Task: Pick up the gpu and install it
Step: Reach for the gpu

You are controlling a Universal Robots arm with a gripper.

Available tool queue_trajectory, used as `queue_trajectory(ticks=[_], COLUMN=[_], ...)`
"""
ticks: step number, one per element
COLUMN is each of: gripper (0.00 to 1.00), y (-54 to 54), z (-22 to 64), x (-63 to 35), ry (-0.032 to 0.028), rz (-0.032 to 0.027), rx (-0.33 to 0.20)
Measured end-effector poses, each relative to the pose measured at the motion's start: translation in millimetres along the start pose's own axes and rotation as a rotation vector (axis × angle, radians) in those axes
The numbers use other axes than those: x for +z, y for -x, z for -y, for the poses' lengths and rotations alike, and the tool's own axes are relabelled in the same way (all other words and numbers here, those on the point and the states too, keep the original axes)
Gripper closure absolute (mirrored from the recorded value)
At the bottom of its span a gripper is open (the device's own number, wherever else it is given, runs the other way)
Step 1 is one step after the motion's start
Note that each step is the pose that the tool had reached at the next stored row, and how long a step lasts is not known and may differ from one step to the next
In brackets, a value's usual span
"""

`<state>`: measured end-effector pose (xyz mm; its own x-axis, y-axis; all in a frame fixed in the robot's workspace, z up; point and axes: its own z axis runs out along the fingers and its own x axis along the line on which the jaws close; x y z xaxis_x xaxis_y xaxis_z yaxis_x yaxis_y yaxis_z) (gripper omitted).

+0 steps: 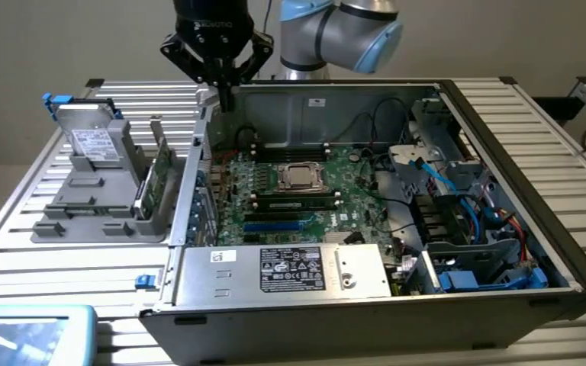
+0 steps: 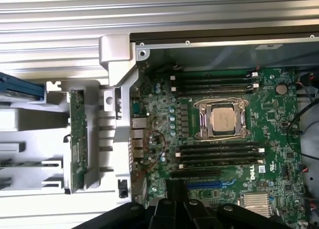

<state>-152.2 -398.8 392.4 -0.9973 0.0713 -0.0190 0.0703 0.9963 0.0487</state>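
Note:
The gpu (image 1: 155, 180) is a thin green card standing on edge in a slot of the grey holder (image 1: 89, 210), at the exterior view's left of the open computer case (image 1: 375, 305). From the wrist view the gpu (image 2: 77, 139) appears edge-on in the holder, beside the case wall. My gripper (image 1: 223, 93) hangs above the case's back left corner, higher than the gpu and apart from it. Its fingers (image 2: 175, 196) are shut together with nothing between them, over the large green motherboard (image 2: 269, 114).
A silver drive with a white label (image 1: 94, 143) leans in the same holder. Inside the case lie the motherboard (image 1: 272, 202), a power supply (image 1: 293, 271) at the front and cables and drive bays (image 1: 466, 221) at the exterior view's right. A blue-edged screen (image 1: 28, 332) sits front left.

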Motion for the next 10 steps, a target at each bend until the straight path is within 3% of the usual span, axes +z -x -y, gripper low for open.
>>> queue_trajectory(ticks=[10], gripper=[0.88], y=[-45.2], z=[3.2], x=[-0.7], ry=[-0.0001], rz=[0.0], rx=[0.0])
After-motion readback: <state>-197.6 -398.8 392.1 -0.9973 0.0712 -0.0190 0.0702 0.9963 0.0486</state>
